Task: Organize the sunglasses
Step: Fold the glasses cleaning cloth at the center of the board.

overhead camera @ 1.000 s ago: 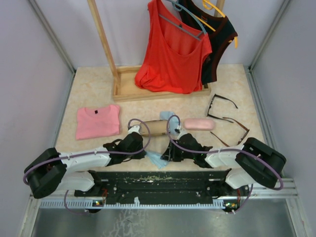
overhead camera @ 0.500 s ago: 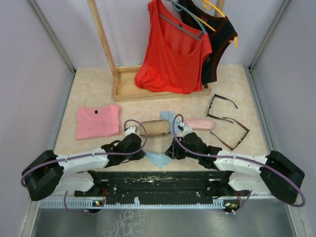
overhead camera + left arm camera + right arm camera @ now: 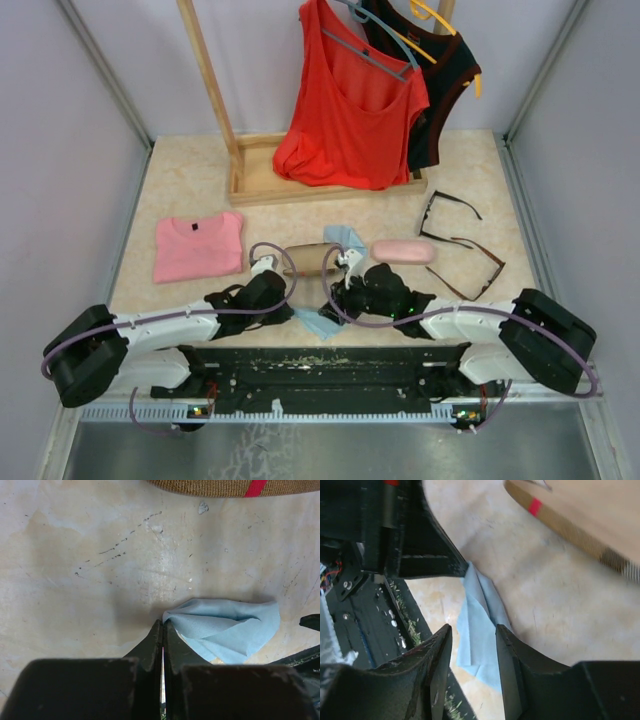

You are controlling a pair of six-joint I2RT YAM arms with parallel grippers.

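The right gripper [image 3: 473, 628] has swung toward nine o'clock, fingers parted above the blue cloth [image 3: 225, 630] on the marbled tabletop [image 3: 190, 170]; left gripper [image 3: 162, 625] clenched.

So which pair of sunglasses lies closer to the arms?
The slim reddish-brown pair, arms unfolded, at the right, near the pink case; the thick black pair lies farther back.
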